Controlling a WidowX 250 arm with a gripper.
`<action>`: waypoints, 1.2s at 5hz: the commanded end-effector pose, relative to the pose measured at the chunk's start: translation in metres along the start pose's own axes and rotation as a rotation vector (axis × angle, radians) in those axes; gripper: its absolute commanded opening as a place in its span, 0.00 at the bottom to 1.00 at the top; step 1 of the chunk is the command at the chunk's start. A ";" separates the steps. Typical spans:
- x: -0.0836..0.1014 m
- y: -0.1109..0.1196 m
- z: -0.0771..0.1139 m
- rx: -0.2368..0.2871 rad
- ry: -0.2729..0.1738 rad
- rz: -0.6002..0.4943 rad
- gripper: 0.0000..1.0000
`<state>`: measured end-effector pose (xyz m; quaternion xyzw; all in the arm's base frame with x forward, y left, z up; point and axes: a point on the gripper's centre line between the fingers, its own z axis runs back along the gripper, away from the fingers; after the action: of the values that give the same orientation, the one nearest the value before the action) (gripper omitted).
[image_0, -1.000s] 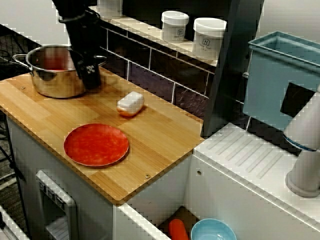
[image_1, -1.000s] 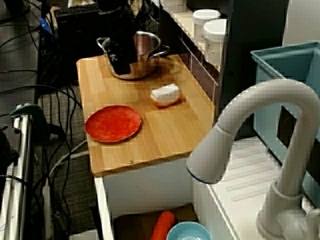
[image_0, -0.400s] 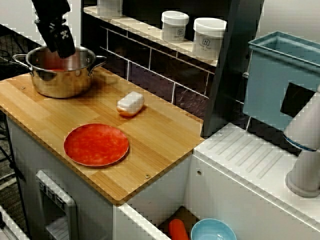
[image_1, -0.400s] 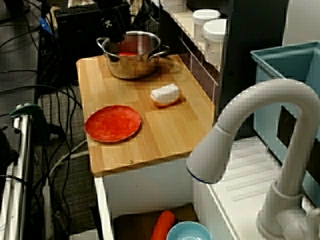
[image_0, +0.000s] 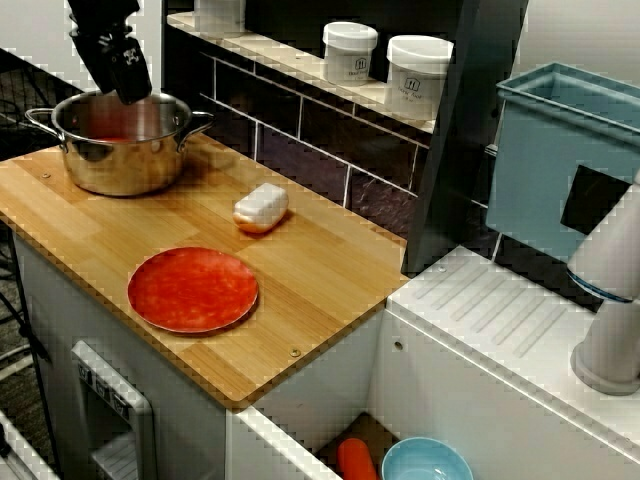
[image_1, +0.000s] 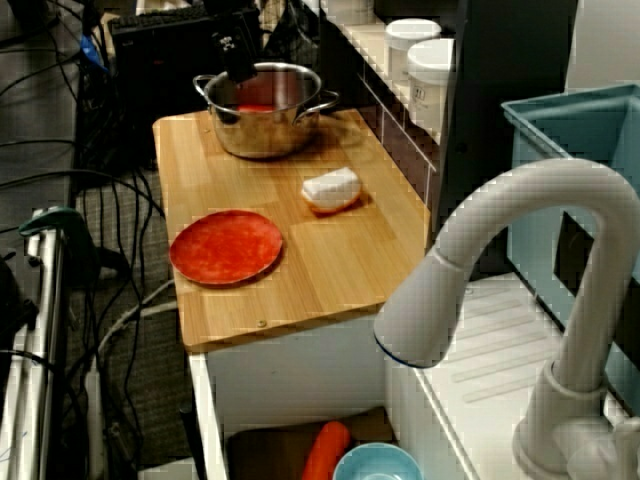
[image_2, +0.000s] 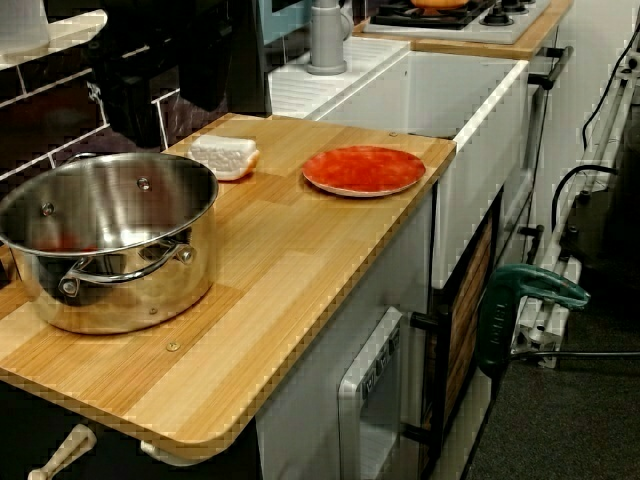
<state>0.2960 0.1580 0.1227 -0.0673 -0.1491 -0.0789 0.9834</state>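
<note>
- Sink, nearest: one light blue bowl (image_0: 427, 460) and one orange rounded object (image_0: 357, 460) just beside it.
- Wooden bench (image_0: 330, 260): one flat round red plate (image_0: 192, 290) near the front edge.
- One white block with orange underside (image_0: 261, 206), behind the plate and apart from it.
- One steel two-handled pot (image_0: 120, 165) at the bench's far left end, with something red inside.
- One black claw (image_0: 132, 88), raised over the pot's far rim. A second ago it stood low against the pot's right side. It is wide open. Pot, plate and block are unmoved.
- Shelf, farthest: two white lidded jars (image_0: 350, 52) side by side.
</note>
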 end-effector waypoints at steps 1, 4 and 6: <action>-0.006 0.002 0.000 0.048 -0.032 0.005 1.00; -0.022 0.008 -0.013 0.065 -0.014 0.038 1.00; -0.024 0.018 -0.017 0.074 -0.010 0.064 1.00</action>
<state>0.2870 0.1707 0.0852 -0.0537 -0.1369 -0.0393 0.9883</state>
